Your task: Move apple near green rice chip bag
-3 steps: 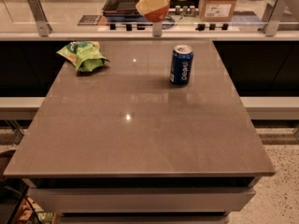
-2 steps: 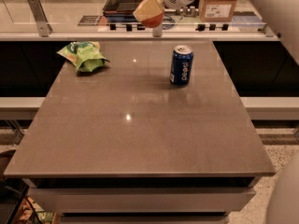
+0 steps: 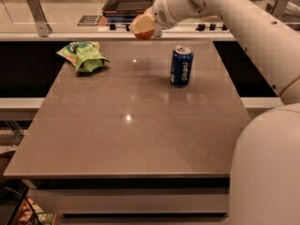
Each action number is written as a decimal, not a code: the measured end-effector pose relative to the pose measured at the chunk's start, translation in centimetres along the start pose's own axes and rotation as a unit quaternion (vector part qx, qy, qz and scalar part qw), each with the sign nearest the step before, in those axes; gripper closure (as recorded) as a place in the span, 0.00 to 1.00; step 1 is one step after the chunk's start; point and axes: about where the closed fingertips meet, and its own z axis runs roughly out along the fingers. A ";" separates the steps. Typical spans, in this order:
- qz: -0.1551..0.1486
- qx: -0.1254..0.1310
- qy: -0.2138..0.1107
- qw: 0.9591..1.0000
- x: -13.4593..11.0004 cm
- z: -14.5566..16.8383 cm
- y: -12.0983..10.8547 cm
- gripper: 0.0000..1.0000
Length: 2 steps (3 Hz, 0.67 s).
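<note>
The surface [image 3: 140, 139] is a grey-brown, glossy tabletop with two small light reflections on it. Behind it runs a pale counter [image 3: 70, 18] with a metal bracket [image 3: 38, 15] at the left and a dark tray [image 3: 131, 1] near the middle.

I note the following on the surface:
- The green rice chip bag [image 3: 84, 55] lies crumpled at the far left corner.
- A blue soda can [image 3: 181, 65] stands upright at the far side, right of centre and well apart from the bag.

The white arm [image 3: 243, 18] reaches in from the right edge of the view and crosses the top of the frame. The robot's pale body [image 3: 267, 172] fills the lower right corner.

The gripper [image 3: 143, 26] hangs in the air above the far edge of the surface, between the bag and the can, and touches neither. Its jaws are closed around the apple [image 3: 145, 33], whose red-orange underside shows below a cream pad.

The apple is clear of the surface, held aloft. It sits up and to the left of the can and to the right of the bag, apart from both.
</note>
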 end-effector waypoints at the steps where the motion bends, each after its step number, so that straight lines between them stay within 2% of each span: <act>1: 0.001 -0.024 0.006 1.000 0.8 2.3 1.4 1.00; 2: -0.016 -0.044 0.021 0.999 1.0 3.6 3.7 1.00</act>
